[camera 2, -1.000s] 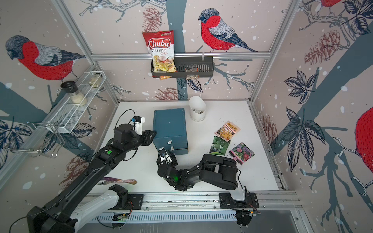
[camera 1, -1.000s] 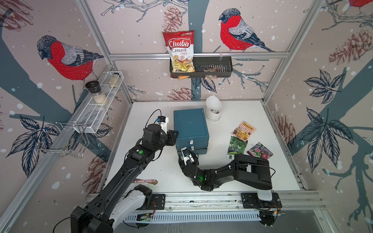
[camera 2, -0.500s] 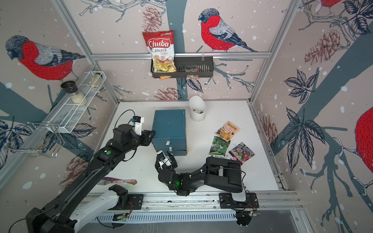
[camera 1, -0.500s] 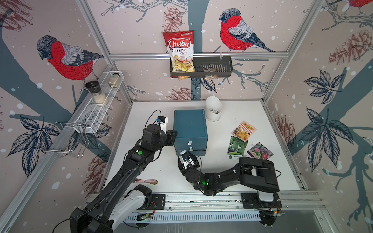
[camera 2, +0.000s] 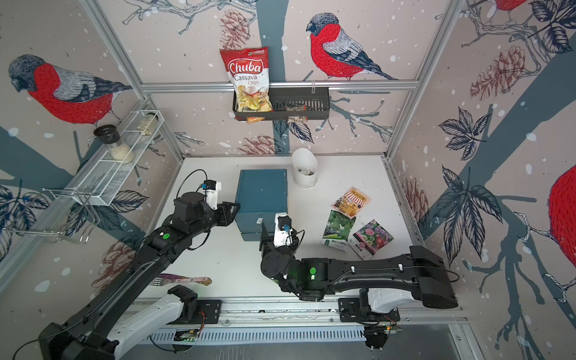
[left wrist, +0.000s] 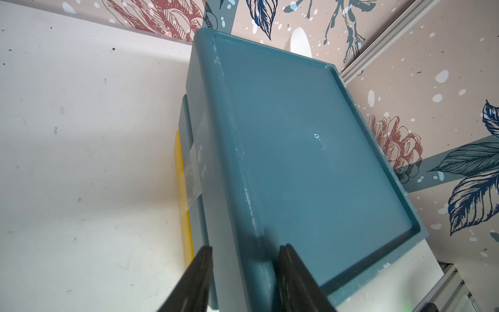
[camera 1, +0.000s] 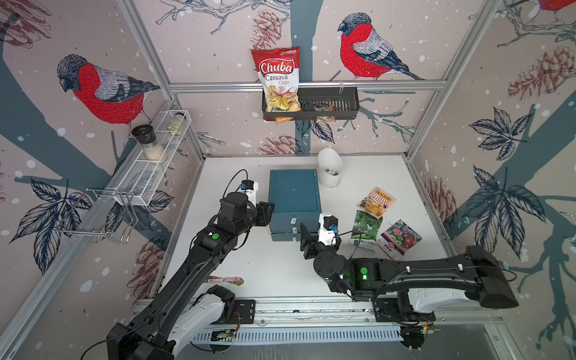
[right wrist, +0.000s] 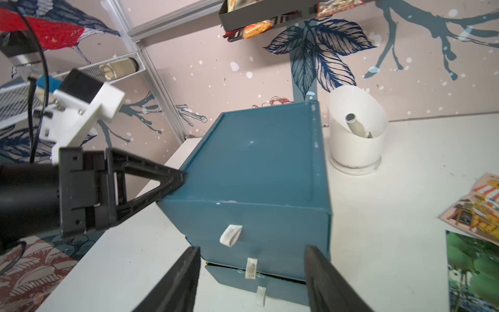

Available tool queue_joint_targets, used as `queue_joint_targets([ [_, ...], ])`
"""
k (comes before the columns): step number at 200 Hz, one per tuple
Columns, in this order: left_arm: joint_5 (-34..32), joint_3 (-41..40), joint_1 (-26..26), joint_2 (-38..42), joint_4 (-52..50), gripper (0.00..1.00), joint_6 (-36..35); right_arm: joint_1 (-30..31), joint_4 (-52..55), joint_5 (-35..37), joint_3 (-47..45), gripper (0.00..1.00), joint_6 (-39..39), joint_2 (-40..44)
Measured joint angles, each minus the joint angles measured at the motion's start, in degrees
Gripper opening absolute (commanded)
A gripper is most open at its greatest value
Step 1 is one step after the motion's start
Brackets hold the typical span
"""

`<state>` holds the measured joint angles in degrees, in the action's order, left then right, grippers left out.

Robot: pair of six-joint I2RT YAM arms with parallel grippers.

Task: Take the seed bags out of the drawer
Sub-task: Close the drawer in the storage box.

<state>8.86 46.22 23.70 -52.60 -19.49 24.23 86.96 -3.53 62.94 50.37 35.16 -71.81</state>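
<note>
Drawer unit (camera 1: pixel 294 193), blue, stands square on the white table (camera 1: pixel 268 265), left of centre and towards the back. Its lowest drawer (right wrist: pixel 232 282) juts slightly past the front face; the fronts above sit flush. White pull tabs (right wrist: pixel 231 235) hang from the fronts.

Seed bags are all out on the table, right of the unit and well apart from it, near the right wall. The orange-yellow packet (camera 1: pixel 376 202) lies farthest back and its near edge overlaps the green packet (camera 1: pixel 365 227). The purple-pink packet (camera 1: pixel 400 238) lies just beside the green one, towards the wall.

Left gripper (camera 1: pixel 268 209) is at the unit's left top edge. Its jaws are narrowly parted astride that edge, one outside the wall and one over the rim.

Right gripper (right wrist: pixel 251 248) hangs before the drawer fronts, near them but apart. Its jaws are wide, with nothing between them.

A white cup (camera 1: pixel 330 171) stands just beside the unit's far right corner. A strip of bare table runs between unit and packets. The floor before the unit is bare as far as the near rail, except where the right arm crosses above it. A fork with a patterned handle (camera 2: pixel 180 279) lies near the front left edge, under the left arm.
</note>
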Motion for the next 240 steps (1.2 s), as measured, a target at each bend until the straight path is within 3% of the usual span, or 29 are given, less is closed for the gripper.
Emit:
queue_joint_targets([
  [45,0.7,0.9,0.0,-0.3,-1.2,0.50,2.1,-11.7,13.6,-10.8,1.5,0.63,10.1,10.1],
  [73,1.5,1.9,0.0,0.3,-2.8,0.56,2.8,-15.6,18.1,-17.1,1.4,0.67,11.6,13.4],
  [87,1.5,2.7,0.0,0.7,-3.0,0.57,2.8,-18.0,20.5,-19.3,2.3,0.55,11.7,13.7],
  [104,1.6,3.6,0.0,0.7,-3.1,0.58,3.0,-21.8,21.6,-23.0,3.5,0.49,11.4,13.3],
  [136,1.5,4.4,0.0,0.2,-3.1,0.61,3.0,-20.2,22.6,-28.7,0.7,0.47,11.3,10.1],
  [149,1.4,4.4,0.0,0.0,-3.2,0.61,3.0,-17.5,23.1,-29.2,-2.9,0.42,12.2,10.0],
  [186,-0.1,3.6,0.0,-1.2,-3.1,0.61,2.9,-10.6,12.2,-31.9,-18.1,0.25,17.9,9.6],
  [240,-1.3,2.1,0.0,-1.5,-3.0,0.57,2.8,-11.2,-13.0,-33.0,-24.1,0.22,21.9,-4.5],
])
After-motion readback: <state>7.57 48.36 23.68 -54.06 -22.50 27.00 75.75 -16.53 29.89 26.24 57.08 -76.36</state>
